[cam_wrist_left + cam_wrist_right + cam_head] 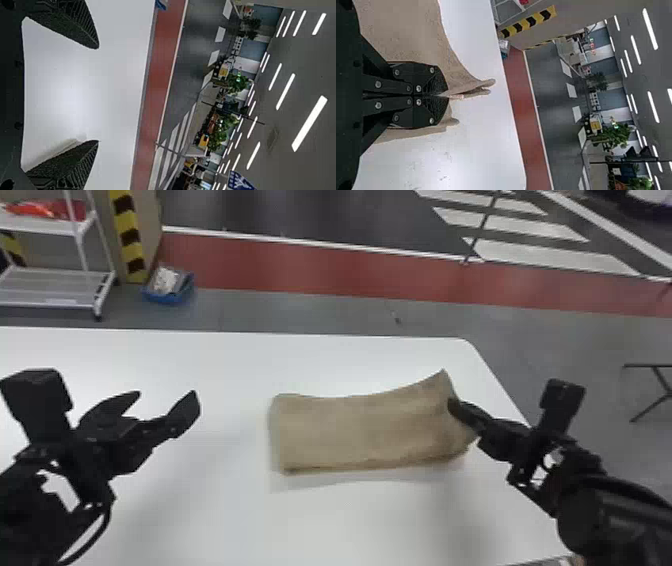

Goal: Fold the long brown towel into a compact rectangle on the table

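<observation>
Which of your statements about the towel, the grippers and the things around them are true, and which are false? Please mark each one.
1. The right gripper is shut on the towel. True.
2. The left gripper pinches the towel too. False: the left gripper is open and apart from it, on the towel's left side.
3. The table under the towel is white. True.
4. The towel is held at its left end. False: it is held at its right end.
5. A blue container stands on the table. False: the container is on the floor, beyond the table.
</observation>
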Available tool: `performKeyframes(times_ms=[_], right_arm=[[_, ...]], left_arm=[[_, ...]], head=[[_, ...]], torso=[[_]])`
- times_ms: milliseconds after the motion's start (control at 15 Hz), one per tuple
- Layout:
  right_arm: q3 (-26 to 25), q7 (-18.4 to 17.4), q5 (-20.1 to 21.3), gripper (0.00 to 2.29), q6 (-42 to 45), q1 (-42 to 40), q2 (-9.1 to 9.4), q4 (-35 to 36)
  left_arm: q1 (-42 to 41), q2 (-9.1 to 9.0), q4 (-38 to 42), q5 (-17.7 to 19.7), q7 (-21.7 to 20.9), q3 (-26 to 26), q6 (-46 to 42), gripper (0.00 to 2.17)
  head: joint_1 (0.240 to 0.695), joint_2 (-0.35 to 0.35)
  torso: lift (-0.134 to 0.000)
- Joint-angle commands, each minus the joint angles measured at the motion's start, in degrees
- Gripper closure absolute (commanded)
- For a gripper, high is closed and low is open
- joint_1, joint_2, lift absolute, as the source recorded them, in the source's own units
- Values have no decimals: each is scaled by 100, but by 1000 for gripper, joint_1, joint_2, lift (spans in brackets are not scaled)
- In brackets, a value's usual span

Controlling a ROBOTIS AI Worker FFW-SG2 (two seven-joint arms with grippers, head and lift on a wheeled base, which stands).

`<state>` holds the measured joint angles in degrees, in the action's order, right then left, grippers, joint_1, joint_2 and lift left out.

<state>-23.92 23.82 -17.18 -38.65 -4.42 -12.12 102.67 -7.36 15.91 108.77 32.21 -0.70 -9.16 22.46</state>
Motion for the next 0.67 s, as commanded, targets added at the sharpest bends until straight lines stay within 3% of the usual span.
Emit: performKeyframes(times_ms=[0,200,400,467,600], right_arm=[[-175,0,40,1204,-34,82,-36,-1],[-43,79,198,1190,195,214,-168,-748],[106,-132,875,262,617,284,-1,-1020],[10,-228,892,12,1056,223,69,-1003],[-236,-378,734,22,1794,-6,157,-704]], left_arm=[[32,0,-23,-4,0,-15,0,29],[41,0,-75,-21,0,-42,0,29],[32,-26,-75,-65,0,-68,0,29],[24,-26,-75,-74,0,-68,0,33],[24,-26,-75,-92,0,-68,0,33]], head=[[695,-260],[695,-280],[695,-290],[695,-292],[695,-301]], torso=[[-124],[-124],[-124],[-124],[-124]])
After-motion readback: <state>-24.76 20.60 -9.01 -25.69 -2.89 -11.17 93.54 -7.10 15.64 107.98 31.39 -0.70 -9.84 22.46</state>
